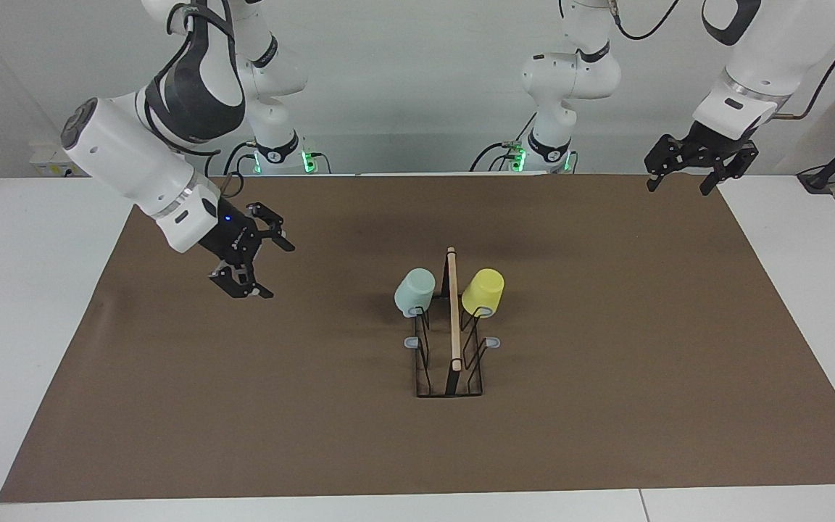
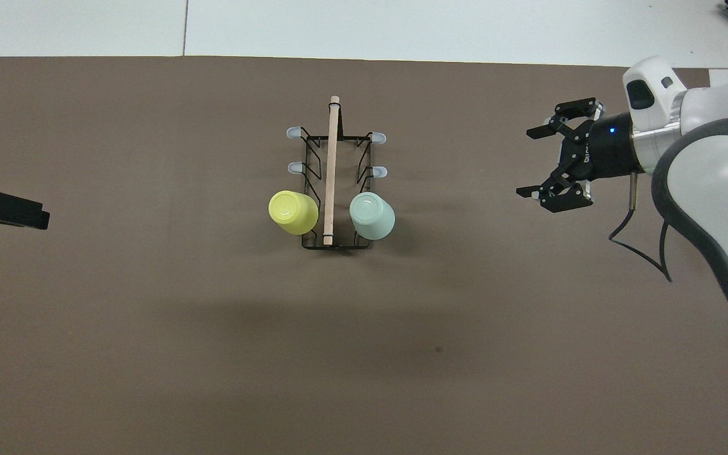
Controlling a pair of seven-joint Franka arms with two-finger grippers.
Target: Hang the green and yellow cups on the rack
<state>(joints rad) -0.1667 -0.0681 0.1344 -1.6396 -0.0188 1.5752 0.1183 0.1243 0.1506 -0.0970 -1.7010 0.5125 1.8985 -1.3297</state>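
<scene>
Seen from across the table, the right gripper (image 1: 264, 267) hangs over the brown mat (image 1: 606, 406) toward the right arm's end, fingers spread apart and holding nothing. Mid-table stands the rack (image 1: 451, 362), its wooden bar (image 1: 453, 312) running away from the robots. The green cup (image 1: 414, 291) sits upside down on a prong at the rack's robot end, on the right arm's side. The yellow cup (image 1: 483, 291) sits likewise across the bar. The left gripper (image 1: 680, 184) waits over the mat's corner, fingers apart, empty.
</scene>
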